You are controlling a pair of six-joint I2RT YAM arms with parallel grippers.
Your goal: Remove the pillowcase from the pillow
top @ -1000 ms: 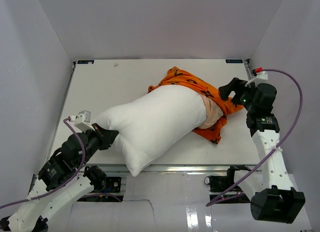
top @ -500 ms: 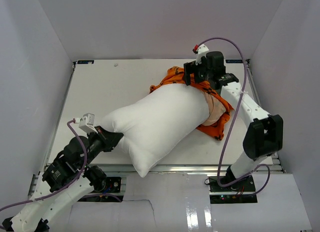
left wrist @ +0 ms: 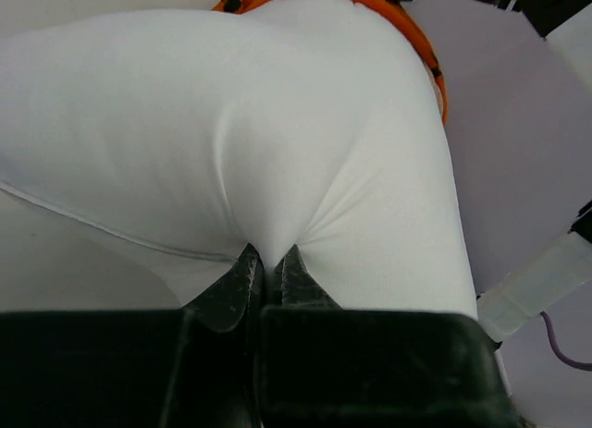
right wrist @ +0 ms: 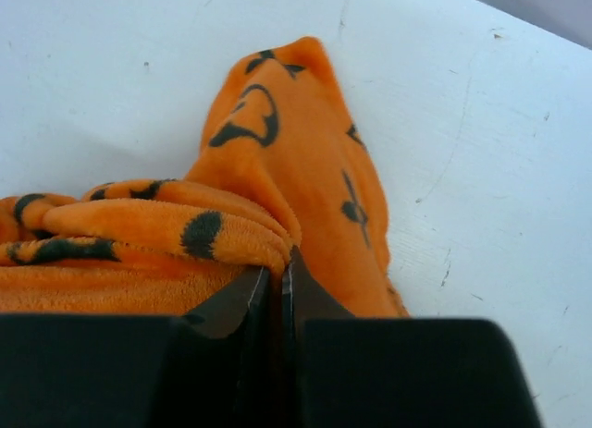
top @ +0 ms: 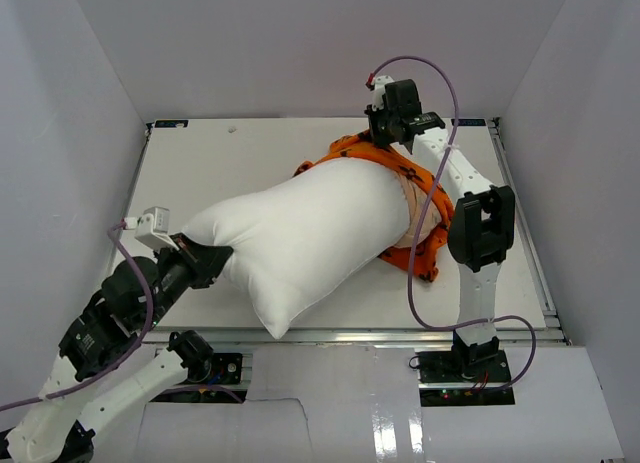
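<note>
Left pincer [left wrist: 265,262] pinches pillow [top: 300,238] end; right pincer [right wrist: 275,273] pinches pillowcase [right wrist: 296,169] far edge.

pillow [top: 305,238] on table [top: 215,168], pillowcase [top: 420,198] right

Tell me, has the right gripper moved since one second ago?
Yes. The right gripper went left and toward the far edge of the table, now pinching the pillowcase.

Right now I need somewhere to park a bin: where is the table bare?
Bare: the far-left table beyond the pillow, and the strip right of the right arm. Crowded: the middle, with pillow and pillowcase.
</note>
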